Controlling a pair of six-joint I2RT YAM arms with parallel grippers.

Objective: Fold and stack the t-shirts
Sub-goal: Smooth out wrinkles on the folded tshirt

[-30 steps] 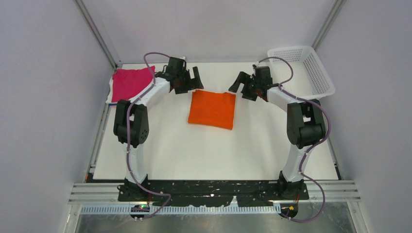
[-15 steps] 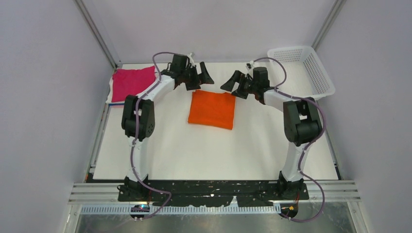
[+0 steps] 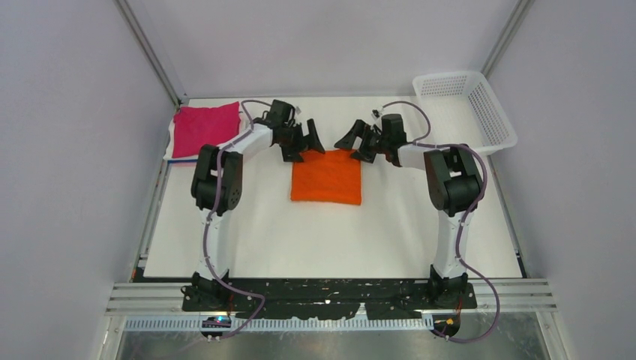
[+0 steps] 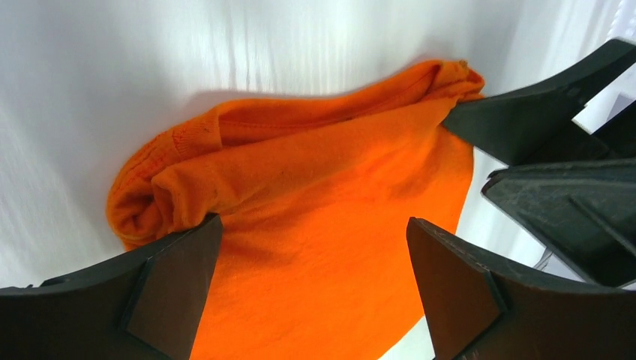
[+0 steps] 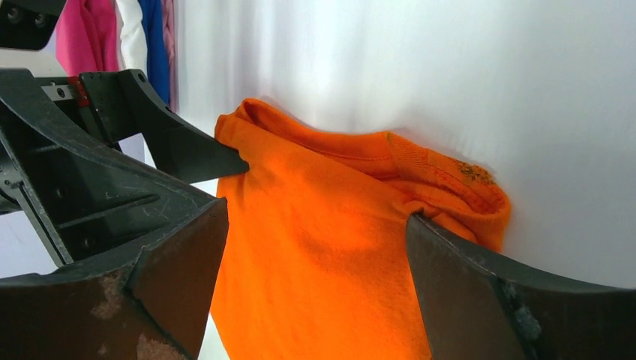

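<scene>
At the near edge of the table (image 3: pixel 300 240) the two arm bases sit side by side, and both arms reach away toward the far half. Just past mid-table lies the orange t-shirt (image 3: pixel 326 177), folded to a rough square and flat on the white surface, with its thick rolled folds bunched along the far edge. Over that far edge hang both pincers. The left gripper (image 3: pixel 307 152) is at the far-left corner with its jaws spread wide, straddling the cloth and pinching nothing. The right gripper (image 3: pixel 351 150) is at the far-right corner, its jaws likewise spread and nothing held. The wrist views show each gripper's outer finger with its tip against the shirt's far corner on its own side. Whether the inner fingers press the cloth cannot be told. Beyond, at the far-left corner of the table, the magenta t-shirt (image 3: pixel 204 127) lies folded, well apart from the orange one. White cloth (image 5: pixel 131 34) and blue cloth (image 5: pixel 155 45) show along its edge in the right wrist view. At the far-right corner stands the white lattice basket (image 3: pixel 496 112), set at an angle.
</scene>
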